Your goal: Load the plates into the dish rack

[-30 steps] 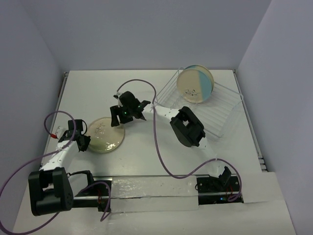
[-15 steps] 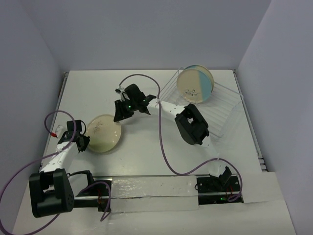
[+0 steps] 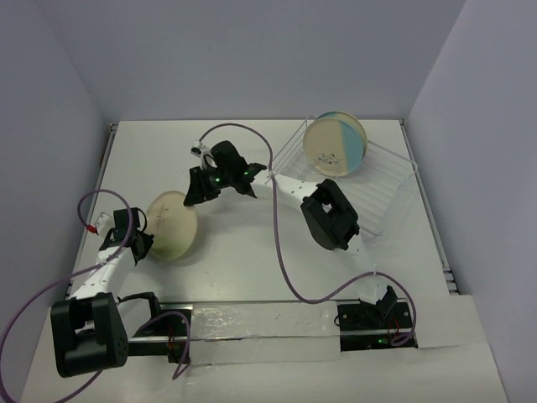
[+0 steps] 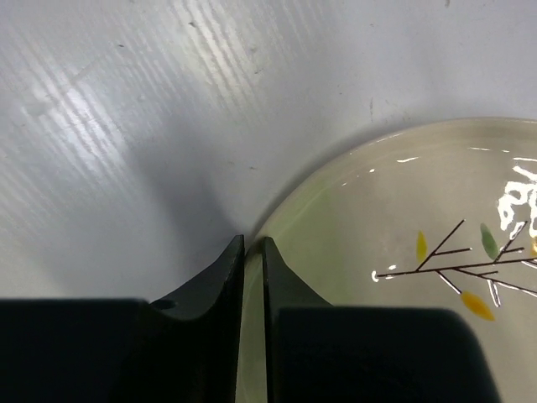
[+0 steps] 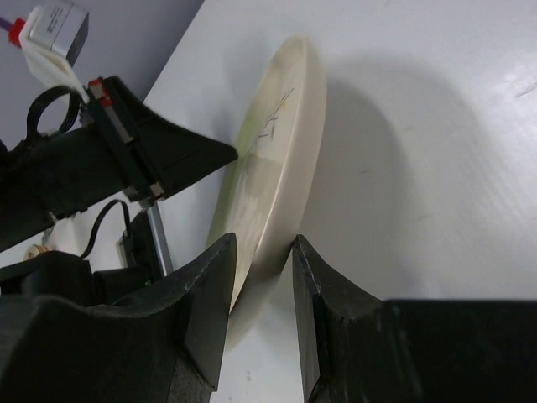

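A cream plate (image 3: 172,222) with a dark sprig motif stands tilted on edge at the table's left. My left gripper (image 3: 141,243) is shut on its near-left rim; in the left wrist view the rim (image 4: 403,193) runs between the closed gripper (image 4: 252,243). My right gripper (image 3: 195,189) straddles the plate's far rim, and in the right wrist view the plate (image 5: 281,143) sits between that gripper's part-open fingers. A second plate (image 3: 335,144), cream and light blue, stands upright in the wire dish rack (image 3: 382,197) at the back right.
The right arm (image 3: 327,214) stretches across the table in front of the rack, trailing a purple cable (image 3: 277,252). The left arm (image 5: 126,159) shows behind the plate in the right wrist view. Grey walls close in the table on three sides.
The cream plate has risen from lying nearly flat to tilted on edge. My right gripper moved left and partly closed around its far rim. The left gripper tightened on the near rim.
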Action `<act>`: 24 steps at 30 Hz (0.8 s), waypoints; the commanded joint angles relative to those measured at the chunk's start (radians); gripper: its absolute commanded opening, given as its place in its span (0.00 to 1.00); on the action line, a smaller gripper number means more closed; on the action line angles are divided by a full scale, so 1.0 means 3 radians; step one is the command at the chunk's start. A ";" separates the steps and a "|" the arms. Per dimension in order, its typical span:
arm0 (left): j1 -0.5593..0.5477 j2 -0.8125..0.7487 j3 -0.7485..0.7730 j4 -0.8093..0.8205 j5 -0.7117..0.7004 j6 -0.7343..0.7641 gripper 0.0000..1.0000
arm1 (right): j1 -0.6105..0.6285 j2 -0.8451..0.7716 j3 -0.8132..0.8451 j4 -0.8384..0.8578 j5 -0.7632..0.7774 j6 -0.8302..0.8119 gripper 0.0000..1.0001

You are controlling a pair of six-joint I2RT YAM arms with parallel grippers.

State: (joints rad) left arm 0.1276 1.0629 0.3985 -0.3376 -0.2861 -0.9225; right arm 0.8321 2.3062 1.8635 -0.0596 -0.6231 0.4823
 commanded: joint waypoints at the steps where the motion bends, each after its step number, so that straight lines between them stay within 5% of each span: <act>1: -0.0067 0.0116 -0.0133 0.0287 0.0801 -0.0085 0.00 | 0.0384 0.0034 -0.0054 0.0046 -0.0310 0.0151 0.41; 8: -0.0067 0.0059 -0.0152 0.0290 0.0790 -0.0077 0.00 | 0.0448 0.0078 -0.0058 0.0045 -0.0182 0.0229 0.35; 14: -0.0068 -0.0087 -0.0204 0.0404 0.0929 -0.0048 0.04 | 0.0441 -0.0174 -0.0203 0.0022 0.0372 0.0029 0.03; 18: -0.0084 -0.0411 -0.0174 0.0403 0.1010 -0.0042 0.28 | 0.0381 -0.0396 -0.0164 -0.0059 0.0721 -0.0234 0.00; 21: -0.0106 -0.0989 -0.0016 0.0218 0.0874 -0.0080 0.73 | 0.0268 -0.0627 -0.0075 -0.0085 0.0767 -0.0475 0.00; 24: -0.0113 -0.1381 0.0093 0.0122 0.0716 -0.0163 0.96 | 0.0111 -0.0802 0.0036 -0.0103 0.0625 -0.0706 0.00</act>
State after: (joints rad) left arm 0.1020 0.7896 0.3448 -0.2954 -0.0910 -0.9337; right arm 0.9058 2.2310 1.8191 -0.1136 -0.4178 0.4102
